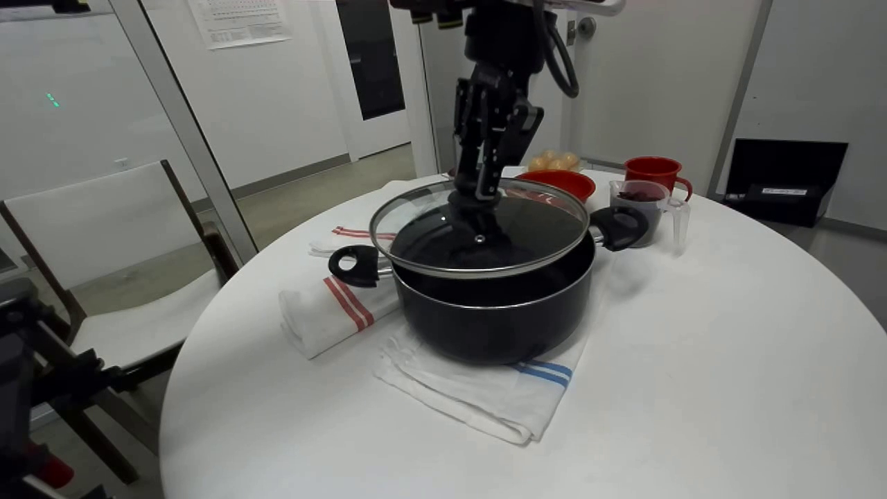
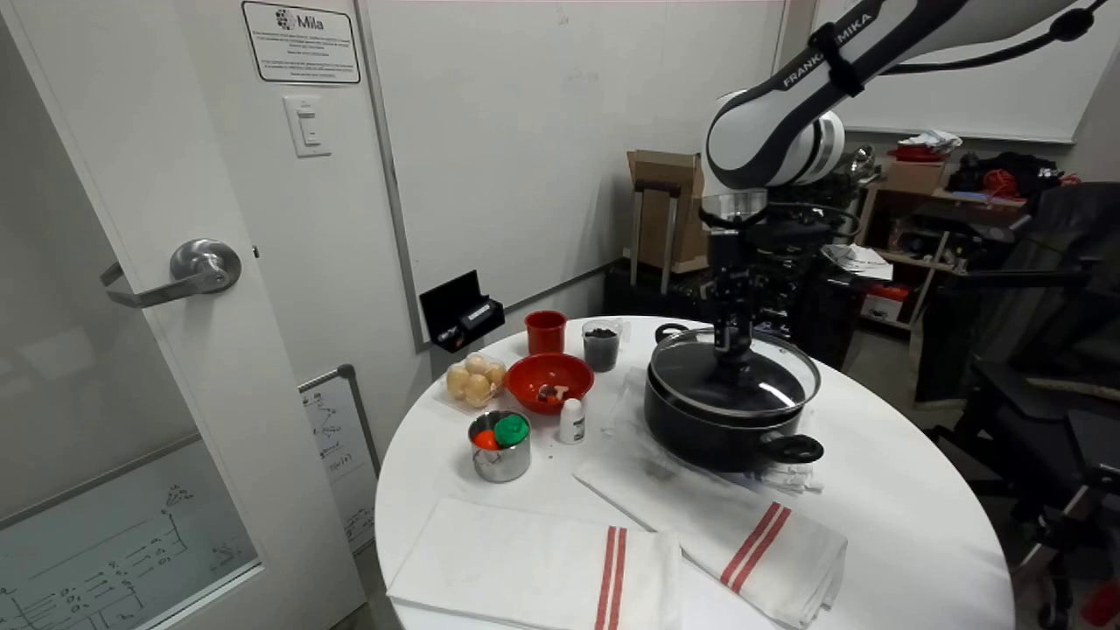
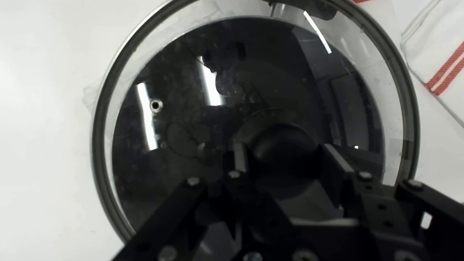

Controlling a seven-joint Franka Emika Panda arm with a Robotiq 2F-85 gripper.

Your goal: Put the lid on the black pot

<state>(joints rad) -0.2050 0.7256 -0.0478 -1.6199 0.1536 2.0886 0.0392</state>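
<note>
Jaws hold lid (image 1: 479, 239) over black pot (image 1: 493, 333)

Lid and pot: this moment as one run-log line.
gripper: closed on knob | lid: above black pot, not seated | blue-striped towel: under pot

"Mila" stands on the framed sign (image 2: 300, 52) in an exterior view, beside a small logo (image 2: 285, 18); the finer lines below are too small to read. Along the robot arm (image 2: 779, 131) run the capitals "FRANKA" and "MIKA", a black strap (image 2: 837, 63) crossing between them. Handwriting on the whiteboard (image 2: 331, 464), print on the wall poster (image 1: 239, 24), and marks on the black case (image 1: 786, 163) and white bottle (image 2: 572, 418) cannot be made out.
</note>
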